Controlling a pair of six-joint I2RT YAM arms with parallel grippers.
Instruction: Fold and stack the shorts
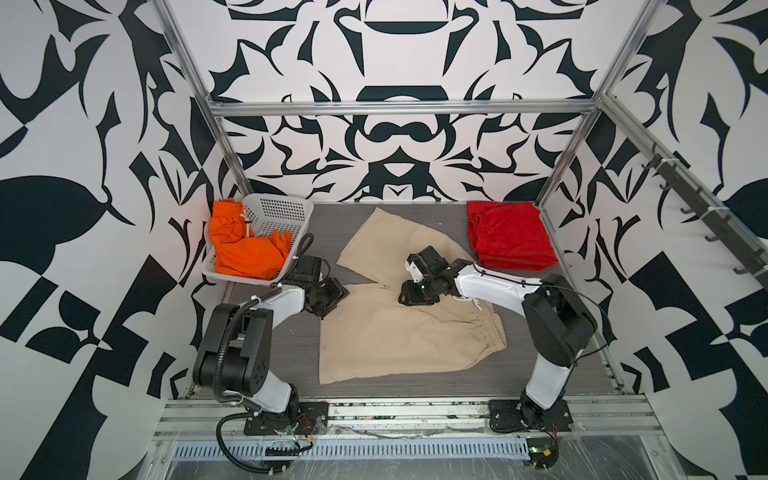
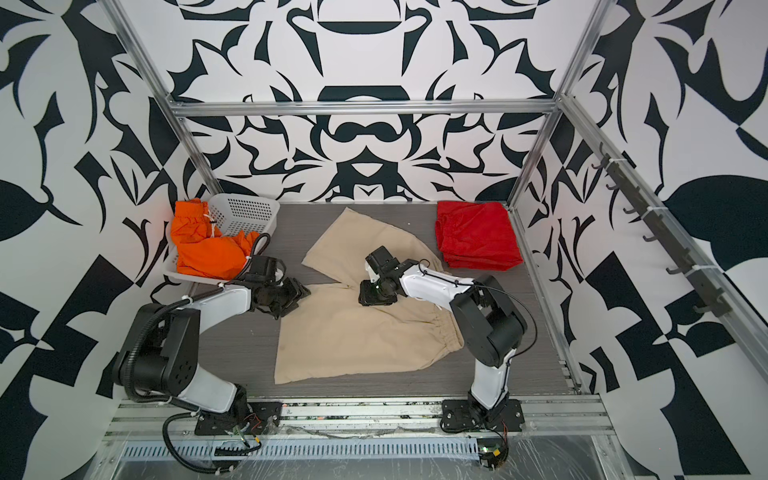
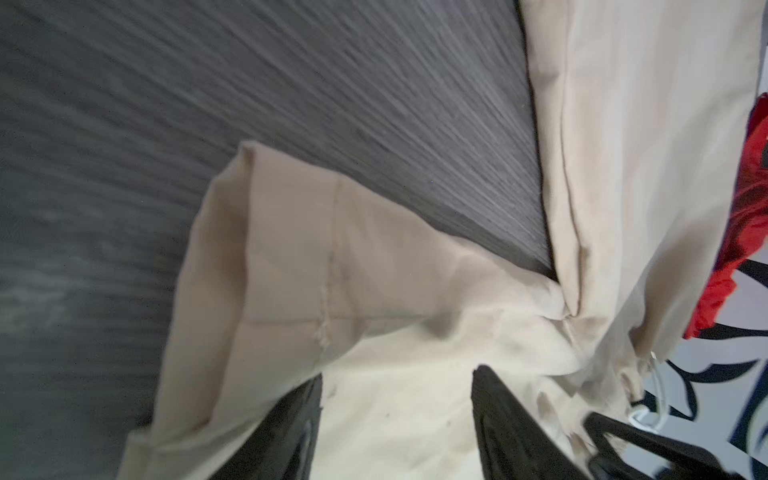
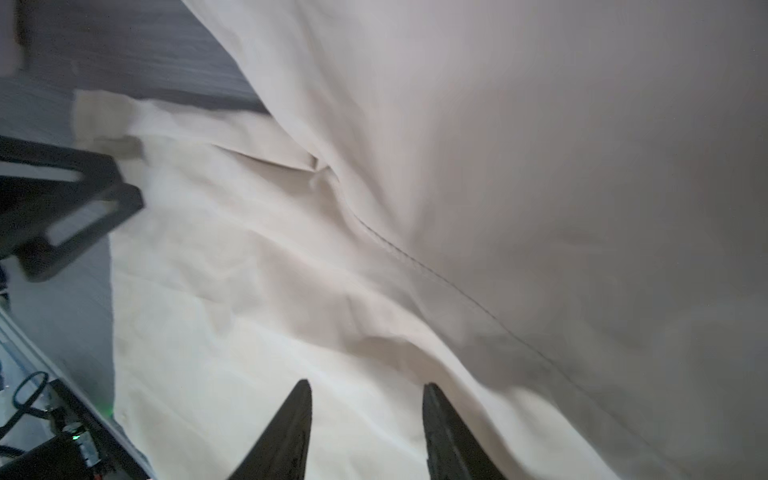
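the beige shorts lie spread on the table under both grippers. the left gripper is at a leg corner, jaws apart, holding nothing. the right gripper hovers by the crotch, half open and empty. folded red shorts lie beyond it. orange shorts fill the basket beside the left gripper.

Basket and red shorts block rear corners; beige shorts cover front middle.
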